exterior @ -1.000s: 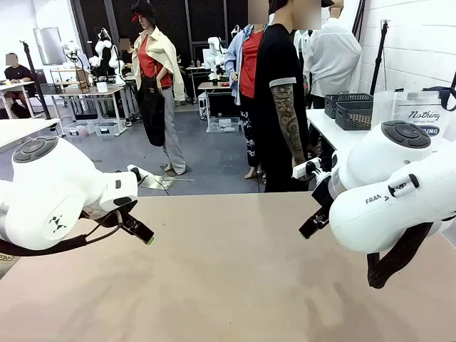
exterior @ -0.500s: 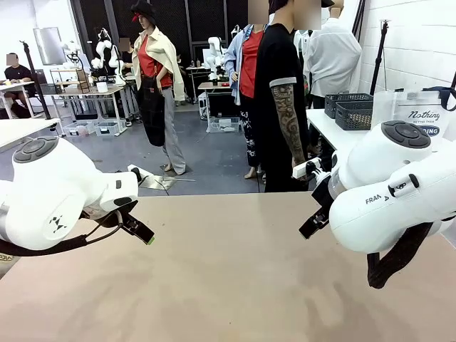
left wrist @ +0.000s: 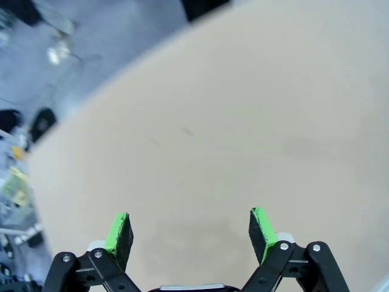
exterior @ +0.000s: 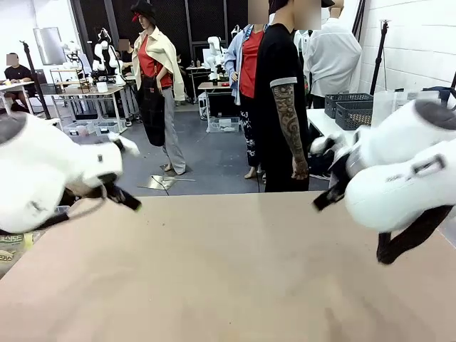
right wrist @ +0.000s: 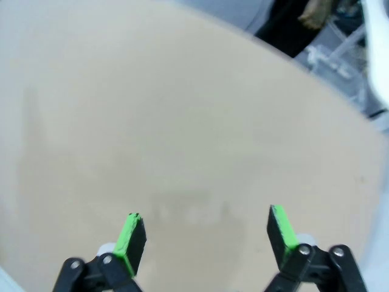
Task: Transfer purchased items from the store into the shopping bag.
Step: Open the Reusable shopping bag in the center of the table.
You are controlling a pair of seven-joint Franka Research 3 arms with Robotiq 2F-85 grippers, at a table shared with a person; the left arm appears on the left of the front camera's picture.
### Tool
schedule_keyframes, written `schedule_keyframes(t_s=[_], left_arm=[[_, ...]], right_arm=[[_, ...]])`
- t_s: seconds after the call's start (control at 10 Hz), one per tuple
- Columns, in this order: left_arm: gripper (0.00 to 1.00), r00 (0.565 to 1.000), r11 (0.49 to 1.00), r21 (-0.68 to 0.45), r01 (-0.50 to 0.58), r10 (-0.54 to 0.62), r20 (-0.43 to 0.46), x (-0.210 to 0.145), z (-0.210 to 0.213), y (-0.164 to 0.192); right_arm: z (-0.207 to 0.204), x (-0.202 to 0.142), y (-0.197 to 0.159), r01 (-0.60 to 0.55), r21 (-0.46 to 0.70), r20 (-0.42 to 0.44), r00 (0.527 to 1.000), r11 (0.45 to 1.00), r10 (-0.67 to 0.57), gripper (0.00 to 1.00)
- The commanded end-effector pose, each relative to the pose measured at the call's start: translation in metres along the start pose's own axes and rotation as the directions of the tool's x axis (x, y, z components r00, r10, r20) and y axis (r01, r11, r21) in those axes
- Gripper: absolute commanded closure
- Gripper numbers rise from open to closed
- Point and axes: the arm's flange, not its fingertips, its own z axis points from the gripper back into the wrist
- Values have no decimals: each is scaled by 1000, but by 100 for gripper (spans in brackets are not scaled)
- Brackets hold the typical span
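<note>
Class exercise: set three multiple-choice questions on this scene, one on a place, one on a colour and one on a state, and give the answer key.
1. Where does the person in the black top stand?
A. Beyond the far edge of the table
B. On the robot's side of it
C. Sitting on it

2. What colour are the left gripper's pads?
A. Red
B. Green
C. White

3. How is the right gripper?
A. Shut on a box
B. Shut on nothing
C. Open, nothing between its jaws

Key: 1 A, the front view has the person behind the far edge. 2 B, the left wrist view shows green pads. 3 C, its jaws stand wide apart over bare table.
</note>
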Motion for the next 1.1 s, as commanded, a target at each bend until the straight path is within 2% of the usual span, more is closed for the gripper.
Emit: schedule_keyframes(t_s=[0.0,0.1,0.3,0.4,0.5,0.7,0.9,1.0], left_arm=[[0,993,980,179,-86,71,91,-49,75,1],[0,987,964,223,-146,127,100,-68,89,16],[0,966,941,219,-257,241,98,-123,107,54],[0,941,921,198,-337,319,116,-150,110,75],[0,908,892,168,-420,410,89,-183,113,93],[0,860,851,126,-509,503,84,-222,110,118],[0,823,820,96,-564,548,152,-239,105,122],[0,867,866,85,-492,480,130,-214,91,108]], right_arm=[[83,-66,-47,200,-170,155,972,965,-175,0],[105,-87,-77,297,-223,187,948,928,-258,0],[131,-147,-136,502,-251,214,863,828,-458,0],[134,-174,-165,580,-240,237,813,779,-532,0],[128,-202,-188,650,-205,243,758,732,-606,0],[116,-239,-210,705,-136,275,702,696,-657,0],[88,-238,-210,691,-108,291,709,714,-642,0],[132,-193,-292,728,-181,236,685,661,-689,0]])
